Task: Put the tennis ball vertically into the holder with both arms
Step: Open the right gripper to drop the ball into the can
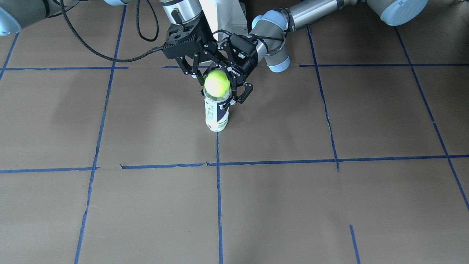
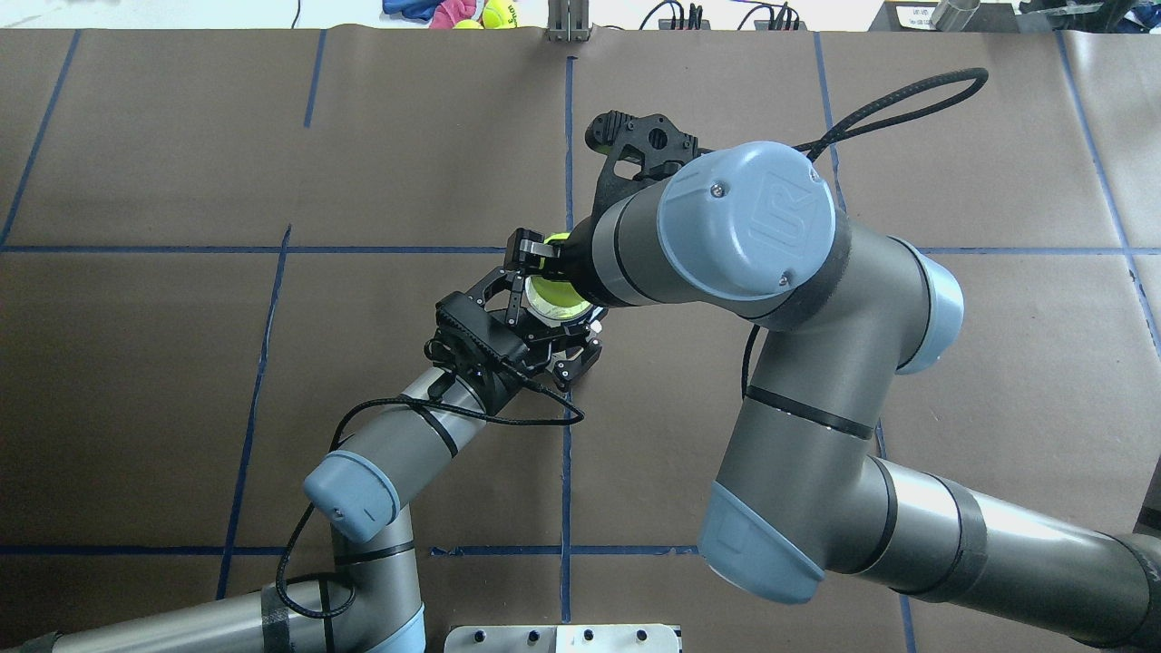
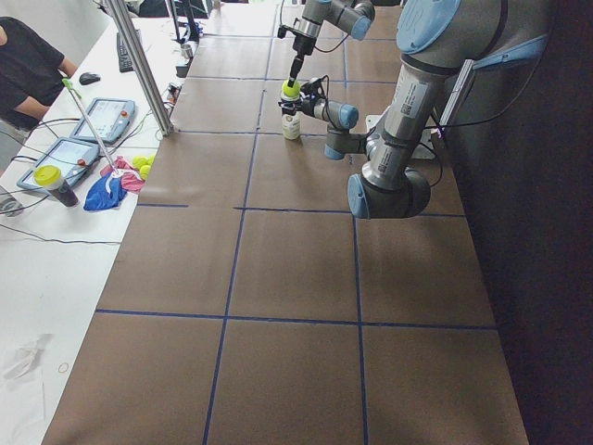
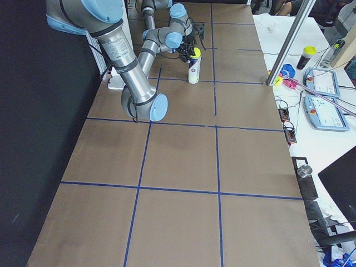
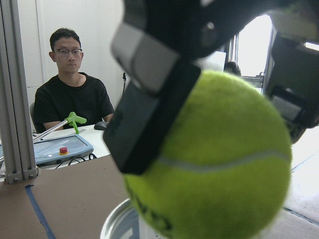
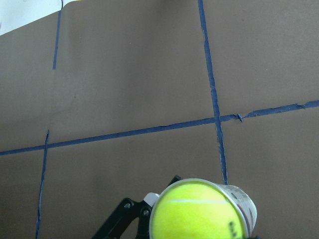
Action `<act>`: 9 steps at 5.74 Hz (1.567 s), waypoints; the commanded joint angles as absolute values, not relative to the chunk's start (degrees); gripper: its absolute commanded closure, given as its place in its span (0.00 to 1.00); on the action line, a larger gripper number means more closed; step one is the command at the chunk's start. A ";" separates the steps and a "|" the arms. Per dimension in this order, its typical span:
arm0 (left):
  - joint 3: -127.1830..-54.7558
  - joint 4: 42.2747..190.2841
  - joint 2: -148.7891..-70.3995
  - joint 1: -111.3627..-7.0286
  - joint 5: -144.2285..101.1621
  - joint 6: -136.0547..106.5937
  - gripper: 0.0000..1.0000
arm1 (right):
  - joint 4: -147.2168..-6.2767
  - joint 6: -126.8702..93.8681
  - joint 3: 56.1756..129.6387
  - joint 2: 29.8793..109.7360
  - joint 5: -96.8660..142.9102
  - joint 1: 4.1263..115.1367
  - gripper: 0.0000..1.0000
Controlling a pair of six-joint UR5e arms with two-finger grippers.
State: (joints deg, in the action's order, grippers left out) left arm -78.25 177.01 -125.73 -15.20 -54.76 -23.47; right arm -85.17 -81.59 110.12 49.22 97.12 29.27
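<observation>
Overhead, the right arm [image 2: 744,218] covers most of the tennis ball [image 2: 550,305] and the holder [image 1: 217,115]; the left wrist view blurs both.

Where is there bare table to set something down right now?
Bare paper all along the operators' side of the can, past the cross tape line, and in the squares flanking it. Crowded: the can's mouth, where the right gripper is opening around the ball and the left gripper is open around the can; right arm, left arm and cable behind.
</observation>
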 commanded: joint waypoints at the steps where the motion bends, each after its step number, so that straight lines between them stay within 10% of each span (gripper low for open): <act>1: -78.22 177.01 -125.68 -15.21 -54.76 -23.47 0.14 | -85.17 -81.56 109.69 49.04 97.12 29.27 0.01; 9: -90.05 176.40 -125.33 -16.78 -54.84 -23.38 0.00 | -84.64 -64.09 110.04 60.02 115.84 47.45 0.01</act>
State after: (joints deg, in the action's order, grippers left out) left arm -86.69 176.53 -125.38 -16.01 -54.84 -23.36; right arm -84.62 -66.65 110.12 58.60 115.38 46.08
